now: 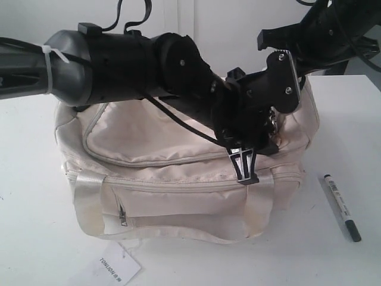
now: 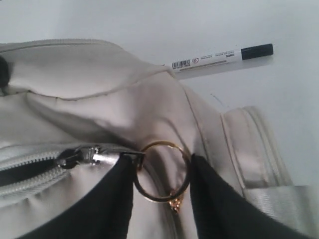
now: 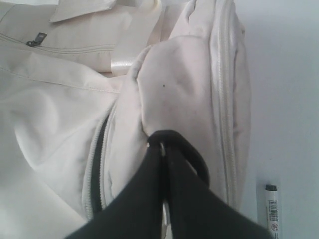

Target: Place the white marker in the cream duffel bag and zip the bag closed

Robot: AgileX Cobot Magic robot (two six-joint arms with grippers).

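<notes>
My L gripper [image 2: 163, 165] has its jaws a little apart, w/ the gold ring zipper pull [image 2: 160, 143] btw the two fingers. Both touch its rim, but if they squeeze it I cannot tell. The zip [image 2: 30, 160] beside it is partly open, dark inside. My R gripper [image 3: 163, 144] is pressed closed at the black end ring [image 3: 198, 162] of the cream duffel bag [image 1: 178, 143]. The white marker [image 1: 341, 205] lies on the table [image 1: 36, 238], right of the bag in exterior view, not touching it.

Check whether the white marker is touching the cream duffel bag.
Apart. The exterior view shows bare table between the white marker and the cream duffel bag.
</notes>
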